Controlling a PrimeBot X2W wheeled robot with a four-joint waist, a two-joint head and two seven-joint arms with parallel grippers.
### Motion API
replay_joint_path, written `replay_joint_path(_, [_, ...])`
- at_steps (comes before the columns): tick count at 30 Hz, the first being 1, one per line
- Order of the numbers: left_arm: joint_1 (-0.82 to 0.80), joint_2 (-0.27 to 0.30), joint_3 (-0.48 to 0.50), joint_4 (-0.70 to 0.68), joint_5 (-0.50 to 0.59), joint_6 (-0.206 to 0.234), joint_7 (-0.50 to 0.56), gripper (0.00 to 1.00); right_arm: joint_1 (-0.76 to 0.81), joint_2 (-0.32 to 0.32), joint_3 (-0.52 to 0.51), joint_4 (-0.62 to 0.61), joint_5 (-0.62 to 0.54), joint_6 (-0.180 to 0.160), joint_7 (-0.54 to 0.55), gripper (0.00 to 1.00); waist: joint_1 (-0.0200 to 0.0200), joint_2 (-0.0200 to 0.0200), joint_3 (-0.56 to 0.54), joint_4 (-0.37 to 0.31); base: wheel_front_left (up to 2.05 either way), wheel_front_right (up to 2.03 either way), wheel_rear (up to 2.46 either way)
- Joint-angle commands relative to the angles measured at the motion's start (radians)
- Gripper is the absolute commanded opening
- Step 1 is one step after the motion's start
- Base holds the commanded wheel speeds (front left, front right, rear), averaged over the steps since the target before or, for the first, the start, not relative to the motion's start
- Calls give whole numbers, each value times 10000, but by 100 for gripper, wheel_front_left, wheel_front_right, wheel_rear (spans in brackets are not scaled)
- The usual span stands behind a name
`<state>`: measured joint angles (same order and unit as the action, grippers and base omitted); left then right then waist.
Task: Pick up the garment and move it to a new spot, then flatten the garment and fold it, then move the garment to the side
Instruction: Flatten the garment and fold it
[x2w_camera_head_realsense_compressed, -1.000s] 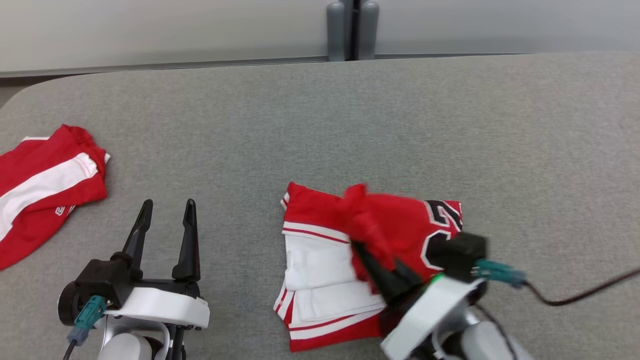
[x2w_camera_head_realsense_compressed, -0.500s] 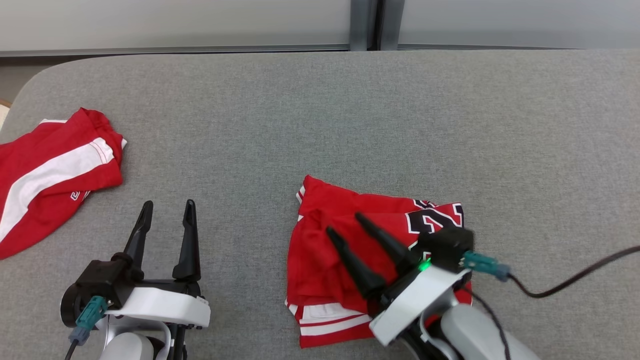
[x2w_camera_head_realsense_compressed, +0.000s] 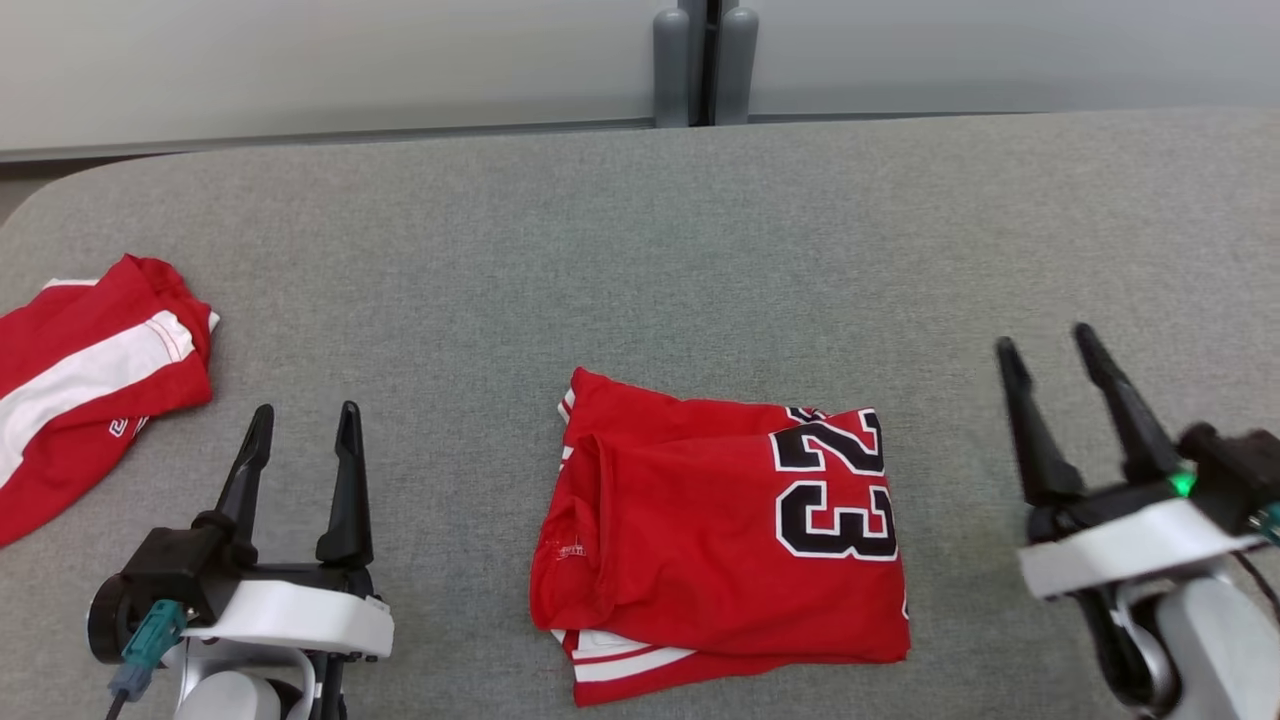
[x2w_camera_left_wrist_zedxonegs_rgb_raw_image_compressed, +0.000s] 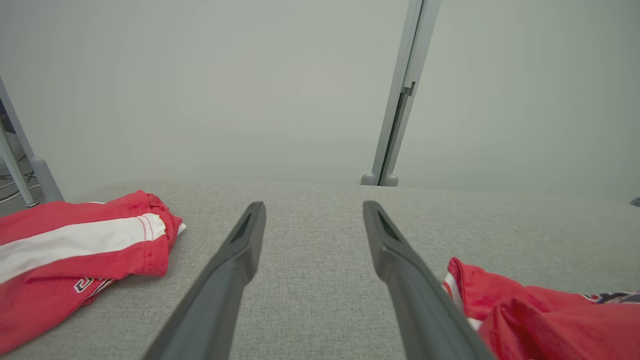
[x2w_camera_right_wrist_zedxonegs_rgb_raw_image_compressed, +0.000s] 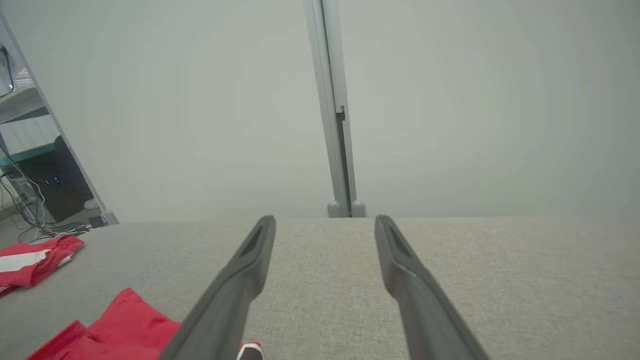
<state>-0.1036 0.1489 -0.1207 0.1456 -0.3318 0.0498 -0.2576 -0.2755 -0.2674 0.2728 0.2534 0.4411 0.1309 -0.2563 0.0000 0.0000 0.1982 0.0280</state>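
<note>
The red shirt (x2w_camera_head_realsense_compressed: 720, 540) lies folded into a rough square on the grey table (x2w_camera_head_realsense_compressed: 640, 250). Its black-and-white 23 faces up, and white-striped layers peep out along its near edge. It sits between the two claws and touches neither: it is to the right of the left claw (x2w_camera_head_realsense_compressed: 305, 410) and to the left of the right claw (x2w_camera_head_realsense_compressed: 1045, 338). Both claws stand wide open, fingers spread and pointing away from the robot, with nothing held. There are two red garments in all. The other red garment (x2w_camera_head_realsense_compressed: 80, 400), which has a broad white stripe, lies crumpled well to the left of the left claw. Beyond the tips of both claws, at the table's far edge, two grey posts rise side by side against a pale wall (x2w_camera_head_realsense_compressed: 300, 60).
</note>
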Motion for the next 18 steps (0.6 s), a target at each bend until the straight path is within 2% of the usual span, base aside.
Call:
replay_joint_path(1, [91, 103, 59, -50, 95, 55, -64, 100, 253, -122, -218, -74, -215, -4, -15, 100, 0, 0, -89, -72, 0, 0, 0])
replay_joint_path(7, [549, 301, 170, -137, 147, 114, -62, 100, 1516, -161, -1226, -834, -960, -4, 472, 100, 0, 0, -512, -255, 0, 0, 0])
replay_joint_path(18, [1687, 542, 171, -429, 118, 246, 110, 100, 3115, 266, -1603, -1900, -1470, -4, 1359, 100, 0, 0, -1802, -352, 0, 0, 0])
